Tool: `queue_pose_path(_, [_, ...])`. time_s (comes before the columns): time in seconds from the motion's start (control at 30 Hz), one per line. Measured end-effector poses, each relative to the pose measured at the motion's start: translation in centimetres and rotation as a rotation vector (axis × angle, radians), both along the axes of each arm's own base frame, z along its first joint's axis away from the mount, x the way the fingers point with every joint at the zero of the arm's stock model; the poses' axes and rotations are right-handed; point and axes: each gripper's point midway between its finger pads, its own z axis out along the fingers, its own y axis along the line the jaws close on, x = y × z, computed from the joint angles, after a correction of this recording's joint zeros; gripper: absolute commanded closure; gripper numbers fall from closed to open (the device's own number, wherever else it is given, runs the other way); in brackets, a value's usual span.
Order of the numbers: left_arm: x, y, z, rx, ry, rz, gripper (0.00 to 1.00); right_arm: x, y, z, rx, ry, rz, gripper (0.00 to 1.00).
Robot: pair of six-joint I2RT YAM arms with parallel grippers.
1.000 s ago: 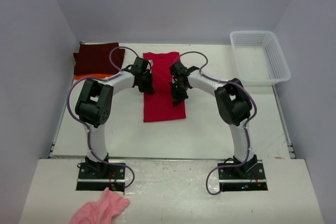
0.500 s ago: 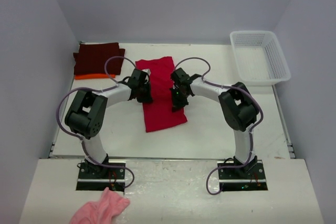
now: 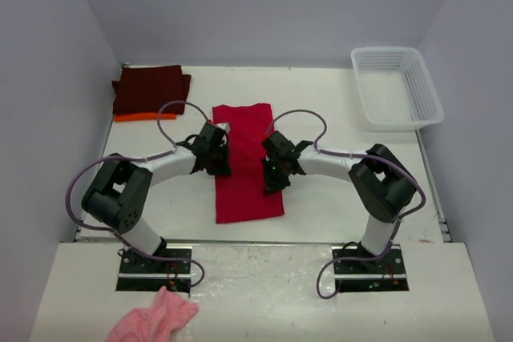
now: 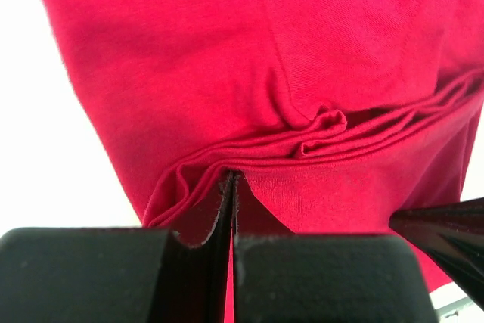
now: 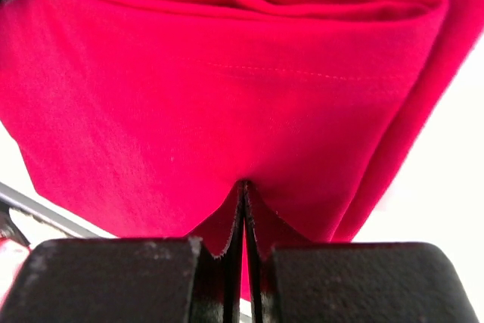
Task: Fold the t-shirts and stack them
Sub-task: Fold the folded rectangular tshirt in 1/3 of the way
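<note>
Pink fluffy cloth (image 3: 160,318) lies nearest, on the ledge by the left arm's base, well apart from the work. Farther in, the red shirt (image 3: 248,198) lies as a long folded strip in the middle of the table (image 3: 337,198), running near to far. The left gripper (image 3: 218,158) bites its left edge and the right gripper (image 3: 274,172) its right edge, both about midway along; each has its jaws pressed together on a thin nip of red fabric. At the far left the maroon shirt (image 3: 150,87) sits folded on the orange shirt (image 3: 140,117), and a white basket (image 3: 386,51) stands at the far right.

The likely trouble is the shallow bite: a tug could slip the cloth free, or lift only the top layer so the strip opens up. If one arm leads the other, the fold would probably land skewed.

Only the top view shows the whole strip and where the stack waits. Only the wrist views show the nips. The left one also shows pleats bunched ahead of the fingers, the right one a smooth rolled fold with a stitched hem; neither tells whether every layer is caught
</note>
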Motion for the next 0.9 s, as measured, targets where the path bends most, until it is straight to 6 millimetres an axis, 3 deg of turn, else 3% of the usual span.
queue_pose_path(0.3, [-3.1,0.8,-0.1,-0.001,0.01,-0.006,1.0,-4.8,1.1,-0.1,0.024,0.017,0.021,1.0])
queue_pose_path(0.6, [-4.4,1.4,0.0,0.01,0.005,-0.005,1.0,-5.7,1.4,0.0,0.028,0.006,0.011,1.0])
queue_pose_path(0.67, [-4.4,1.7,0.2,0.026,-0.003,0.001,0.89,-5.6,1.4,0.0,0.023,-0.006,0.013,0.99])
queue_pose_path(0.8, [-4.2,2.7,1.0,0.067,-0.037,0.018,0.78,-5.4,1.2,0.2,-0.007,-0.035,0.027,0.89])
queue_pose_path(0.83, [-4.1,2.9,1.5,0.074,-0.051,0.024,0.7,-5.3,0.9,0.3,-0.027,-0.044,0.035,0.87])
queue_pose_path(0.9, [-3.5,3.1,2.7,0.084,-0.09,0.025,0.66,-5.1,0.3,0.6,-0.069,-0.057,0.041,0.78])
